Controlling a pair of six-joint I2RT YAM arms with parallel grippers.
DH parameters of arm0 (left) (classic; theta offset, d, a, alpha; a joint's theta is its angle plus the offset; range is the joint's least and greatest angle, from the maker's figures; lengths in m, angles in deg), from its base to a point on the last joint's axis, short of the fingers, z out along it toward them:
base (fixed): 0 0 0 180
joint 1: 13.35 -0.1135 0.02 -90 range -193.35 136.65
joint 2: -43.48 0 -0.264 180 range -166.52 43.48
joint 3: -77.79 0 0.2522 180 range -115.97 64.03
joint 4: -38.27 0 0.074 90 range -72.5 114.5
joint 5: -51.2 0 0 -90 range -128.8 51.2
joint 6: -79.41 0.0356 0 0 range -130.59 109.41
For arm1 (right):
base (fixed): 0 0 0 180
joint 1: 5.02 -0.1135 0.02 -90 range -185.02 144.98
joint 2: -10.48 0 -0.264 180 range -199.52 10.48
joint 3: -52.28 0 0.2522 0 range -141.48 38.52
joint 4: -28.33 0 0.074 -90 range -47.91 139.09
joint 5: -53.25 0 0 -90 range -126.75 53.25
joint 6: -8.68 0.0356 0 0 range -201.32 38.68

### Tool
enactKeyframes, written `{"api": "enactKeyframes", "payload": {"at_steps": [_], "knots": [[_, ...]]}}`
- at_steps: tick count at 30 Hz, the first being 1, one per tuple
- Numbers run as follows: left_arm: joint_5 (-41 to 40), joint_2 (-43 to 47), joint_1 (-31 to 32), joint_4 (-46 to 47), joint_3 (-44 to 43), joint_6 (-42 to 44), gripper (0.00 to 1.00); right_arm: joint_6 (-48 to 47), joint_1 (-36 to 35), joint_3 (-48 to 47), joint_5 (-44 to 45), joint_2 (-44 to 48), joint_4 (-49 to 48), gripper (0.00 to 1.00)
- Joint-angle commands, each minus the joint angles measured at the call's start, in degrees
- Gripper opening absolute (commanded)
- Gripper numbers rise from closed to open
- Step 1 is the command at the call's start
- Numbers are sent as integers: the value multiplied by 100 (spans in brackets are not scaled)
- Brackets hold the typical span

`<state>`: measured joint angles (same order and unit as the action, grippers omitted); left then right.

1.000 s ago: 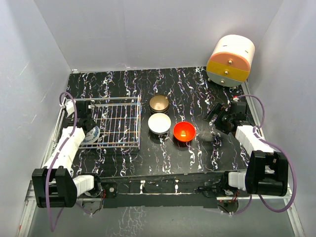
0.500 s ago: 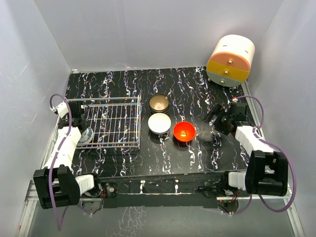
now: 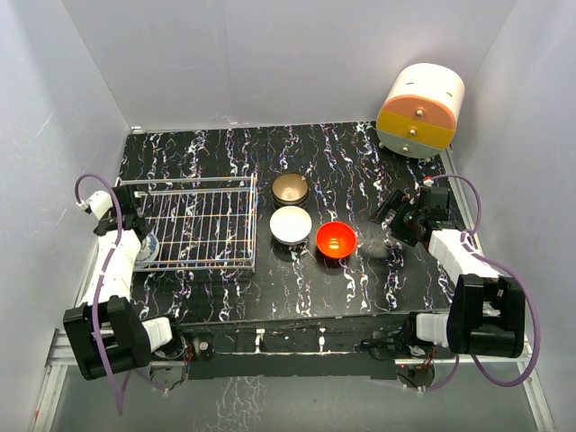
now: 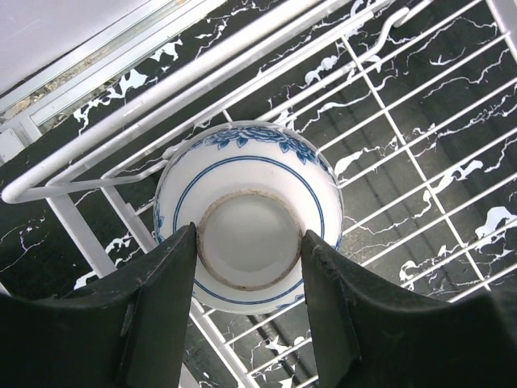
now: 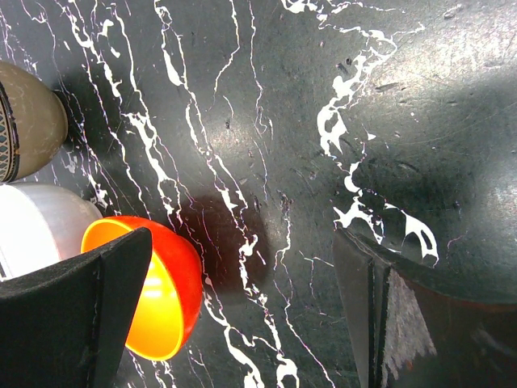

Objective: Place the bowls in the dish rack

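Blue-and-white bowl (image 4: 250, 166): base showing, at dish rack (image 3: 189, 180) near-left corner | left gripper (image 4: 248, 242): fingers astride foot ring, apparently clamped | white bowl (image 3: 291, 224), red bowl (image 3: 336, 239), brown bowl (image 3: 290, 188): on table (image 3: 378, 180), right of rack | right gripper (image 5: 234, 323): spread wide, empty, beside red bowl.

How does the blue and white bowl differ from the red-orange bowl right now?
The blue-and-white bowl lies in the dish rack; the red-orange bowl stands on the table. The blue-and-white bowl is tipped, foot ring facing the left wrist camera; the red-orange bowl sits upright, opening up. The fingers of the left hand flank the blue-and-white bowl; the red-orange bowl lies outside the open right hand. Both are small and round.
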<state>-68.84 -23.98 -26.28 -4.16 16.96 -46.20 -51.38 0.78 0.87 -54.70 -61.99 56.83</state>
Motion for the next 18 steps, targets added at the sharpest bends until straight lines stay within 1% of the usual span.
{"api": "enactKeyframes", "payload": {"at_steps": [1, 4, 10, 11, 12, 16, 17, 18], "knots": [[92, -98, -176, -379, -1, -111, 39, -67, 35, -95, -32, 57, -226, 97], [211, -77, -196, -357, -8, -92, 43, -67, 35, -102, -41, 52, -226, 97], [400, 71, -193, -243, -47, 0, 73, -75, 35, -126, -41, 57, -209, 97], [432, 87, -195, -254, -74, 17, 76, -75, 35, -121, -41, 57, -215, 97], [460, 99, -192, -273, -119, 38, 78, -75, 35, -129, -53, 50, -217, 97], [672, 246, -197, -371, -319, 170, 83, -53, 35, -157, -85, 37, -209, 97], [761, 318, -193, -358, -362, 287, 86, -50, 35, -163, -85, 39, -209, 97], [816, 383, -193, -426, -450, 351, 91, -49, 35, -165, -85, 34, -206, 97]]}}
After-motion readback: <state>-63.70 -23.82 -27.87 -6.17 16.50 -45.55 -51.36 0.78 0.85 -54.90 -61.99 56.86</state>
